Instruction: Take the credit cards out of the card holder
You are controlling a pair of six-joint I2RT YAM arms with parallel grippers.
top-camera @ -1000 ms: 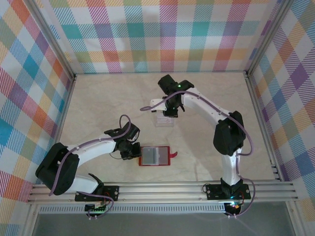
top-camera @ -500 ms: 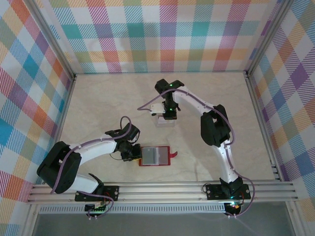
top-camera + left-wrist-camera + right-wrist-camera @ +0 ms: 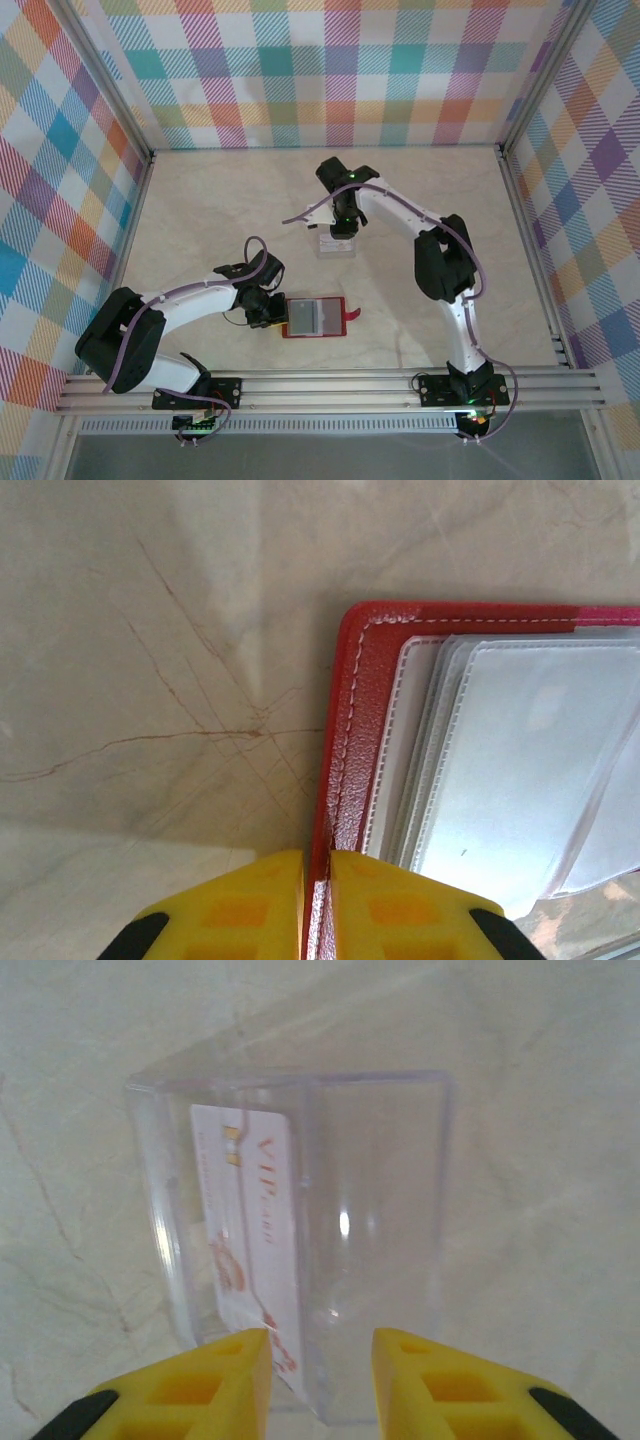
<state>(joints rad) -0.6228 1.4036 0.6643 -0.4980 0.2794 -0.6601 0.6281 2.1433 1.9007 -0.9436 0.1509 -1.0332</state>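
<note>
The red card holder [image 3: 313, 317] lies open on the table, its grey-white sleeves [image 3: 520, 760] facing up. My left gripper [image 3: 268, 310] is shut on the holder's left red edge [image 3: 355, 730], which is pinched between the yellow fingertips [image 3: 317, 865]. Farther back, my right gripper [image 3: 340, 228] hangs open just above a clear plastic box [image 3: 335, 246]. In the right wrist view a white credit card [image 3: 250, 1230] with red lettering leans on edge inside the box's left compartment [image 3: 180, 1250]. Its lower corner is beside my left fingertip [image 3: 235, 1365]. Nothing lies between the right fingers [image 3: 320, 1345].
The box's right compartment [image 3: 385, 1210] holds nothing. Plaid walls and metal rails [image 3: 330, 385] enclose the marble-patterned table [image 3: 200, 200]. The red snap tab [image 3: 352, 315] sticks out of the holder's right side.
My right gripper came down over the clear box and opened, letting go of the card into it. The left gripper and the holder have stayed where they were.
</note>
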